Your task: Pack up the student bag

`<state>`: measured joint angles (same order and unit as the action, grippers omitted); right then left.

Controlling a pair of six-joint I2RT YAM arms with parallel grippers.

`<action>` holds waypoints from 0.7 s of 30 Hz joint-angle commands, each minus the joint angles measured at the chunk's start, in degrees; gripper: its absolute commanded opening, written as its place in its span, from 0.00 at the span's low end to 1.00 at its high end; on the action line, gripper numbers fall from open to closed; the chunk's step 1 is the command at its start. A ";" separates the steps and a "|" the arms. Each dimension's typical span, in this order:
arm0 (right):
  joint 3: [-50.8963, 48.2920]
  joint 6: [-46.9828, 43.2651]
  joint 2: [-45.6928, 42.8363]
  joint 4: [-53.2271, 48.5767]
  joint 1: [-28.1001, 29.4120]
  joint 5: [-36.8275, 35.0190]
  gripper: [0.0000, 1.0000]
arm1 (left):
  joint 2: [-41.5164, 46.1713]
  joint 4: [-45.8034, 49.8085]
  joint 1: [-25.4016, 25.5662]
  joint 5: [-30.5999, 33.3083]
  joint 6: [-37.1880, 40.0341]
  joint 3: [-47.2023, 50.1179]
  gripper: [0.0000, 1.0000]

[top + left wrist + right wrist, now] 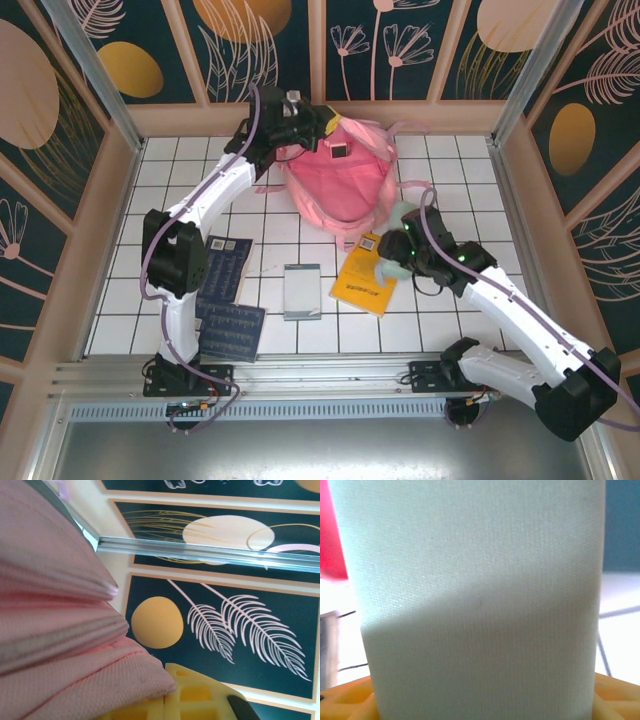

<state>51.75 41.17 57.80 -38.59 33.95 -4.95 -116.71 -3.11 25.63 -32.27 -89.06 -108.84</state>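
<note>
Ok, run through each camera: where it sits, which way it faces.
Top external: above and behind the bases, looking down on the tiled table; left arm reaches the student bag, right arm stretches beside it.
Left wrist: at the bag's top, facing the leaf-patterned wall past pink fabric; left fingers at the bottom.
Right wrist: low over the table, facing a pale green fabric item standing between the right fingers.
Shared: top and left wrist views both show the bag's pink fabric.
</note>
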 commanded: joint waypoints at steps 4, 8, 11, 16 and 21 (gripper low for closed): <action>11.72 -16.55 13.06 9.47 0.41 14.26 0.65 | 1.21 -2.07 -0.46 -0.16 0.55 -3.34 0.00; 20.78 -23.84 24.78 10.65 0.20 15.22 0.64 | 1.37 -2.76 -0.32 -1.06 0.02 -1.41 0.00; 27.43 -28.12 32.66 11.66 -0.72 15.43 0.64 | 1.55 -2.95 -0.05 -1.13 0.04 -1.20 0.00; 38.82 -32.56 47.84 9.46 -2.27 17.93 0.62 | 1.70 -2.95 0.34 -1.13 -0.08 -2.08 0.00; 51.57 -36.18 61.18 7.85 -2.25 11.25 0.63 | 1.53 -3.00 1.24 -1.01 -0.23 -2.65 0.00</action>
<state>97.08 9.69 114.10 -29.19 31.64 9.98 -116.79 -1.83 25.85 -31.68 -89.01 -109.73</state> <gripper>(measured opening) 0.637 0.062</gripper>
